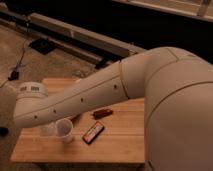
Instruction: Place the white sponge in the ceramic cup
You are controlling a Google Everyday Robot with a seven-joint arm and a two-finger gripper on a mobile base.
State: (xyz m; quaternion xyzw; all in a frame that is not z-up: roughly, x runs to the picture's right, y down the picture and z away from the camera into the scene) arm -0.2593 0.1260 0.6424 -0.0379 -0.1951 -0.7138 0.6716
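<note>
Whether the claw (pixel 45 123) is wide, narrow or holding anything cannot be told; it hangs under the pale wrist at the left end of the bench (pixel 117 146). A whitish lump there, probably the white sponge (pixel 48 131), shows low just beside the ceramic cup (pixel 64 130), on its left and not inside. The cup stands upright, light and close to the arm. A sideways sweep could knock it over or push it into the dark bar (pixel 94 132). A release off-centre would leave the sponge on the rim.

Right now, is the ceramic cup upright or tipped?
Upright: the ceramic cup stands rim up; the gripper hangs close beside it.
</note>
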